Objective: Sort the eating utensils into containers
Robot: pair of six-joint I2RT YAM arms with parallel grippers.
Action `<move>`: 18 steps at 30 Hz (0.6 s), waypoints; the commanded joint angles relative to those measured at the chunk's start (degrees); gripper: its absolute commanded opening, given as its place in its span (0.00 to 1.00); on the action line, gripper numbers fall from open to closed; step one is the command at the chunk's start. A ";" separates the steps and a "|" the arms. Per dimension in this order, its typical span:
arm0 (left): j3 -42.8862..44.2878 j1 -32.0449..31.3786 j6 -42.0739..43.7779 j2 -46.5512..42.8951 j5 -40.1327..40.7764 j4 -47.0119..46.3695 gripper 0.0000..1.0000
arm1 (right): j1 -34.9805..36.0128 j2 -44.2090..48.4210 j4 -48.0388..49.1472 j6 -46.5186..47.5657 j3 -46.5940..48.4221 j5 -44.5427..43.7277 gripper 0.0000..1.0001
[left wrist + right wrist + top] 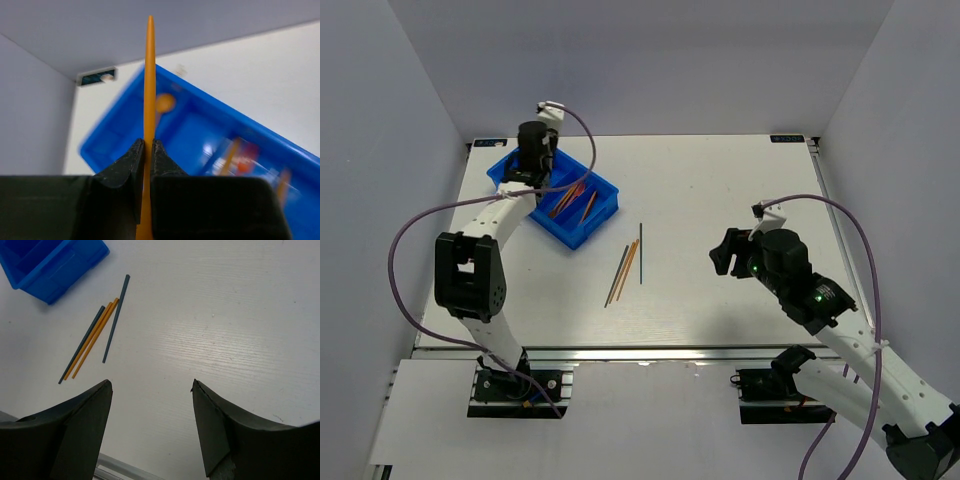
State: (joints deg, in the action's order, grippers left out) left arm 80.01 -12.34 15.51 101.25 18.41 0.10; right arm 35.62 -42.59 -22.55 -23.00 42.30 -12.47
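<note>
No legible text on anything.

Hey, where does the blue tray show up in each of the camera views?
Top view: the blue tray sits upper left, at the far left of the table.
Left wrist: it fills the middle and right, blurred, behind the orange stick that the left claw grips.
Right wrist: only one corner shows, top left.
Shared landmark: the loose sticks lying beside the tray, in the top and right wrist views only.
</note>
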 commanded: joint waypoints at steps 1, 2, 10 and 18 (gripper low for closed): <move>0.84 3.97 9.62 1.65 -7.16 -11.96 0.00 | -0.28 1.37 1.98 2.00 -0.38 3.58 0.70; 2.42 4.51 10.50 4.63 -7.16 -11.62 0.00 | -0.28 1.45 2.15 2.26 -0.38 3.85 0.71; 8.49 9.08 10.86 15.37 -10.50 -15.83 0.00 | -0.28 -0.65 2.60 3.67 -0.29 4.82 0.71; 9.90 12.07 11.39 21.97 -14.54 -21.71 0.00 | -0.20 -2.93 4.53 2.00 -0.47 6.23 0.70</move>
State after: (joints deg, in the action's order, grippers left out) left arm 86.85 -1.58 26.35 124.79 7.11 -16.91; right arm 35.59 -44.42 -21.34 -20.80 41.74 -7.27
